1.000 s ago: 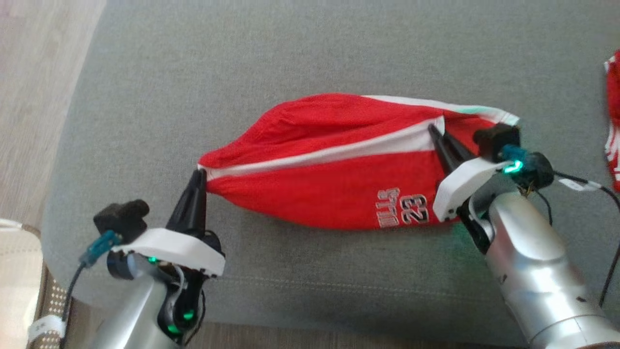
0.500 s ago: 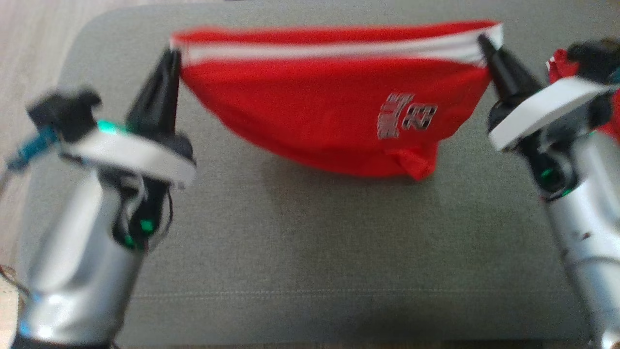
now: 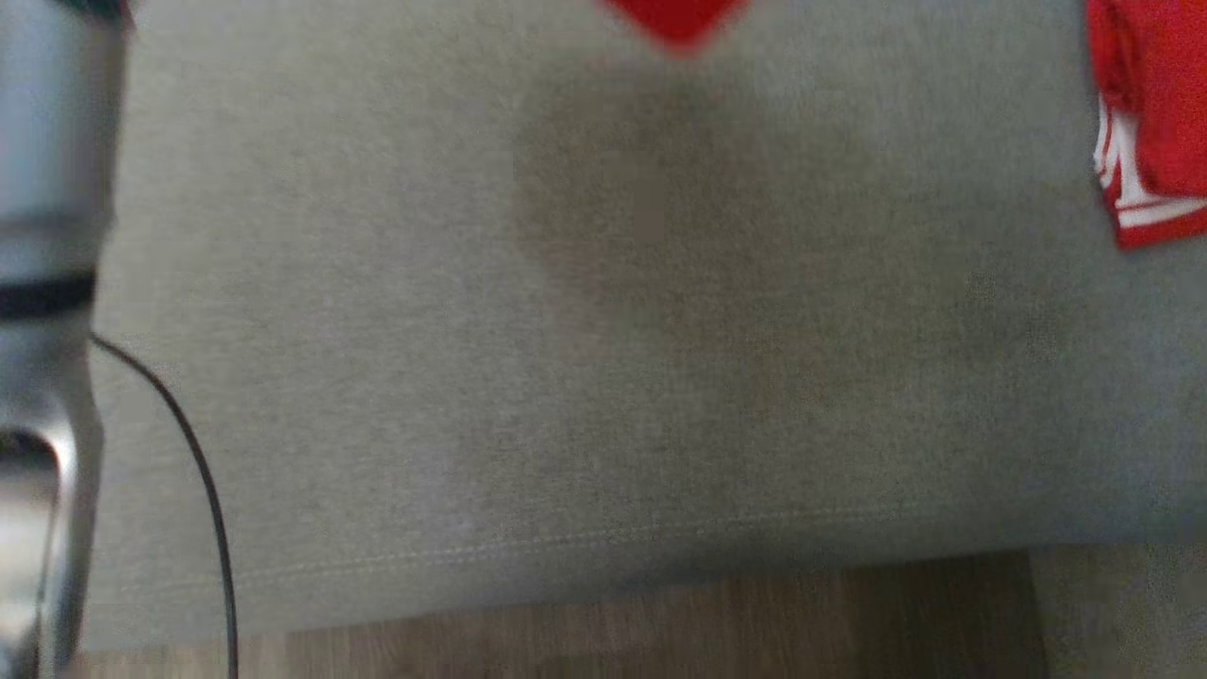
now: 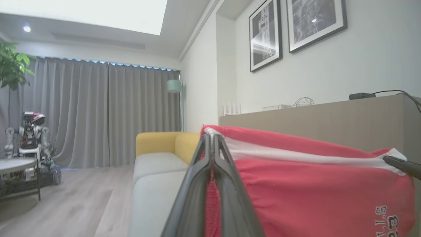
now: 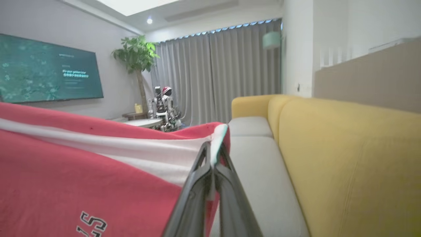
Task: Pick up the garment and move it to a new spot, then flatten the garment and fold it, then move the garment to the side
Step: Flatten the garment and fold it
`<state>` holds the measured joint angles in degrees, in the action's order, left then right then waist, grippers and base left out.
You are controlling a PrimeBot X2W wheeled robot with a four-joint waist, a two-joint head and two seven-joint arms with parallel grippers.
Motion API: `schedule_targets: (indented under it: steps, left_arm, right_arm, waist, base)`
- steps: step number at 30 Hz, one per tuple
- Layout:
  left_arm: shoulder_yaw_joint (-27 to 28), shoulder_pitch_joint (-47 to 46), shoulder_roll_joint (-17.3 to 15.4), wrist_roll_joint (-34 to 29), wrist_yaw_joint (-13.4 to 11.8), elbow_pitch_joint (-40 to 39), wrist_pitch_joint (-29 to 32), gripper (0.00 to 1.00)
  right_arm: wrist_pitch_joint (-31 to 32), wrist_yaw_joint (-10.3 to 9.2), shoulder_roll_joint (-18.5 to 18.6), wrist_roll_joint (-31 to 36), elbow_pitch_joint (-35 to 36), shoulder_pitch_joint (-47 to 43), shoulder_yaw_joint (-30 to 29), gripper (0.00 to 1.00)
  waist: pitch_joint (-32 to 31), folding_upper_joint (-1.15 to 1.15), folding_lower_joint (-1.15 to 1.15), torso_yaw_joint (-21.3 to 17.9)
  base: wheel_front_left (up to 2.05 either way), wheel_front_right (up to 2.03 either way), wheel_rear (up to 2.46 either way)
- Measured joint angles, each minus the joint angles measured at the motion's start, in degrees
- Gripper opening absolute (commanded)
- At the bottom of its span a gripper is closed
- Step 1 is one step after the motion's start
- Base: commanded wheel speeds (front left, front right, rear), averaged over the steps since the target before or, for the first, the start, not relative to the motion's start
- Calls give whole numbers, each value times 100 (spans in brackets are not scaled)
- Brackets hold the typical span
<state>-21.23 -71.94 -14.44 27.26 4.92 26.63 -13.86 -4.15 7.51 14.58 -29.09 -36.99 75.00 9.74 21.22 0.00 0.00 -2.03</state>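
Garment held taut, left jaws and right jaws clamped on its waistband, one other red cloth

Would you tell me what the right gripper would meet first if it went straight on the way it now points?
Beyond the red garment it clamps, the right gripper points along the sofa; likely the grey seat or the yellow armrest at its far end first, though depth is unclear.

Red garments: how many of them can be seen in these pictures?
2. The held garment is stretched between the left gripper and the right gripper. The second garment lies on the grey cushion, cut off by the head view's right edge. More may lie outside.
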Motion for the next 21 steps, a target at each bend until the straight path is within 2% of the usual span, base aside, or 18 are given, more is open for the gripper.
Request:
schedule_targets:
  steps: [2, 5, 7, 10, 11, 17, 21]
  left_arm:
    - [104, -406, 81, -216, 8, 49, -86, 0]
    - [528, -401, 275, -444, 82, -548, -86, 0]
    - [672, -76, 328, -526, 185, -821, -88, 0]
    - [647, 921, 401, -591, 222, -921, -87, 0]
    - [647, 921, 401, -591, 222, -921, -87, 0]
    - [397, 3015, 438, -547, 259, -1241, -86, 0]
    - [387, 4034, 467, -711, 264, -1679, -86, 0]
  right_arm:
    - [-398, 0, -1, 103, -163, 360, -62, 0]
    - [-805, 0, -1, 137, -270, 521, -73, 0]
    - [-896, 0, 14, 125, -294, 445, 4, 0]
    - [-932, 0, 146, 15, -234, -74, 307, 0]
    - [-932, 0, 146, 15, -234, -74, 307, 0]
    - [-931, 0, 501, -431, 57, -1908, 697, 0]
    - [-960, 0, 647, -699, 597, -2978, 622, 0]
  waist:
    - [233, 0, 0, -77]
    - [518, 0, 0, -175]
    - [647, 0, 0, -224]
    - [722, 0, 2, -232]
    - [722, 0, 2, -232]
    - [634, 0, 1, -145]
    - [514, 0, 0, -96]
  base:
    - [0, 0, 0]
    - [0, 0, 0]
    - [0, 0, 0]
    - [0, 0, 0]
    - [0, 0, 0]
    - [0, 0, 0]
    - [0, 0, 0]
